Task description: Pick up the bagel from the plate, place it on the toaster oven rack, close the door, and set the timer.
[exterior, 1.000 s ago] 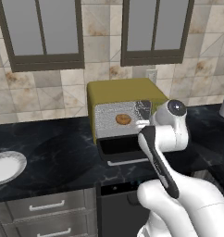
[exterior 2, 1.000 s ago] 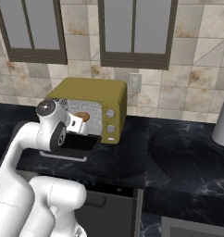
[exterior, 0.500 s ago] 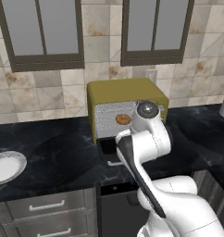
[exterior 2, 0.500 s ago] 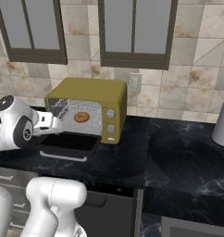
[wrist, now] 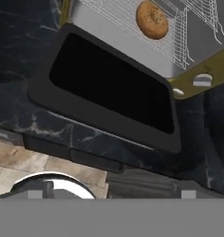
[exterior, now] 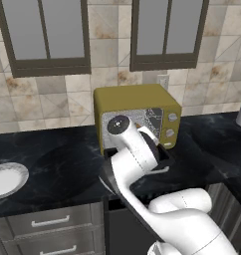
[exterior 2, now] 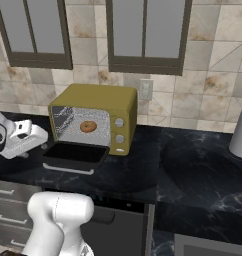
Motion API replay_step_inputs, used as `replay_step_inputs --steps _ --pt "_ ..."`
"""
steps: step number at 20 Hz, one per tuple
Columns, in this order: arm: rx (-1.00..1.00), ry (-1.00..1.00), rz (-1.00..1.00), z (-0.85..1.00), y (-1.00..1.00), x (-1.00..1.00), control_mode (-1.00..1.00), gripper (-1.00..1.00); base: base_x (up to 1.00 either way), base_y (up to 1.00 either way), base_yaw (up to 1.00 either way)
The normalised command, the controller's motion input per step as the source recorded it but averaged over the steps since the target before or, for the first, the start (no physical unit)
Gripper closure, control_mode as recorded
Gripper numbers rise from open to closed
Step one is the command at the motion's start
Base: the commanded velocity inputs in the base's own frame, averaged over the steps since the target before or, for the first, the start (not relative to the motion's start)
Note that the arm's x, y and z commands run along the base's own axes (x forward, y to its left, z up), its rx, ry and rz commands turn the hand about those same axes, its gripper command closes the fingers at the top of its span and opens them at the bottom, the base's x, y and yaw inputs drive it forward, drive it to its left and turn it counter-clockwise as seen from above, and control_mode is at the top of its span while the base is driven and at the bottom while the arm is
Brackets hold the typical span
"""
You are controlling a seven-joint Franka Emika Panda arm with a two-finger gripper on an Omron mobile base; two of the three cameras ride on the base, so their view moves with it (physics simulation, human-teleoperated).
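Found the bagel lying flat on the toaster oven rack, inside the shiny cavity of the olive-yellow toaster oven, toward the side nearer the knobs. Saw the door dropped down flat in front of the cavity, dark glass facing up, pale bar handle along its outer edge. From the hand view, looked down on the door's black panel with the bagel beyond it on the wire grid. Spotted the claw up in front of the door's middle, apart from it, spread wide with nothing between the fingers. Noted the plate bare on the black marbled counter, well apart from the oven at the far left of the left base view.
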Motion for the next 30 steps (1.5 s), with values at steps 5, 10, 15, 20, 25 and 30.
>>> replay_step_inputs --steps 5,10,15,20,25,30 --pt "-0.16 0.01 0.00 -0.32 0.01 -0.02 -1.00 -1.00 0.00 0.00 0.00" --pt "-0.11 0.00 0.00 -0.36 0.00 0.00 -1.00 -1.00 0.00 0.00 0.00" --pt "-0.11 0.01 0.00 -0.34 0.12 0.13 -1.00 -1.00 0.00 0.00 0.00" --pt "-0.13 0.04 0.00 -0.25 0.24 0.35 -1.00 -1.00 0.00 0.00 0.00" --pt "-0.13 0.06 0.02 -0.24 0.29 0.51 -1.00 -1.00 0.00 0.00 0.00" --pt "-0.16 0.12 0.00 -0.35 0.27 0.48 -1.00 -1.00 0.00 0.00 0.00"
